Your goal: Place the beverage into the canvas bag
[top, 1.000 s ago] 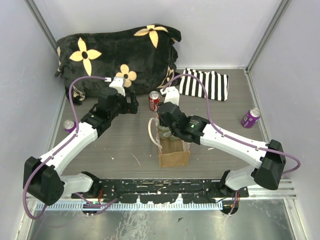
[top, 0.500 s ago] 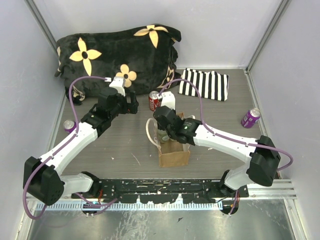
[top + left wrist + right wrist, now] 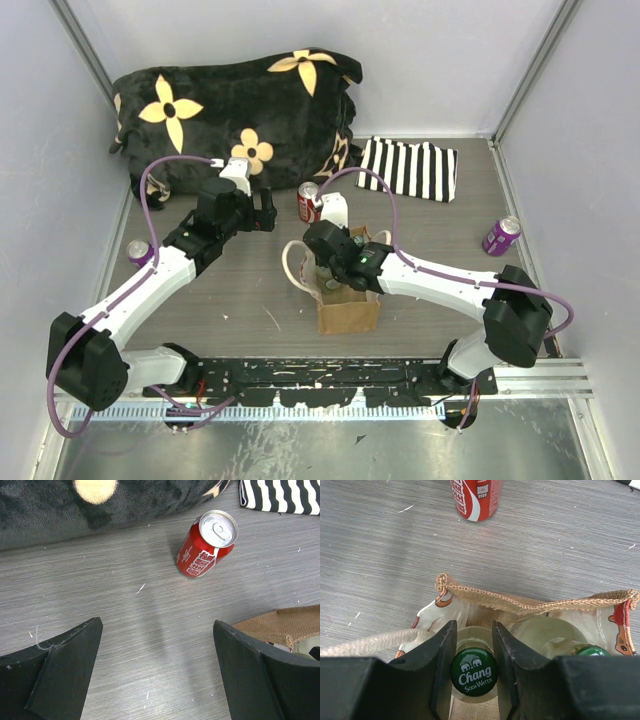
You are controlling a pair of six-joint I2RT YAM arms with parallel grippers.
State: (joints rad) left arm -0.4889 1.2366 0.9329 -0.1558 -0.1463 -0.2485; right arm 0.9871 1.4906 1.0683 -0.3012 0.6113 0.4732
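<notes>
The tan canvas bag (image 3: 350, 312) stands upright on the table in front of the arms. My right gripper (image 3: 326, 262) is at its open mouth, shut on the neck of a clear glass bottle with a green "Chang Soda Water" cap (image 3: 474, 672). The bottle is upright and its body is inside the bag (image 3: 520, 602). In the right wrist view the gripper (image 3: 473, 630) has one finger on each side of the neck. A second green-capped bottle (image 3: 547, 632) stands in the bag beside it. My left gripper (image 3: 156, 625) is open and empty, above bare table near a red can (image 3: 205, 545).
The red cola can (image 3: 309, 202) stands just behind the bag. Purple cans stand at the left edge (image 3: 138, 251) and the right (image 3: 501, 236). A black floral blanket (image 3: 230, 110) and a black-and-white striped cloth (image 3: 410, 168) lie at the back. A pale handle (image 3: 292, 270) hangs left.
My right gripper has moved down with the bottle, which now sits lower in the bag. The bag's pale handle has swung left. The left arm has barely moved.
</notes>
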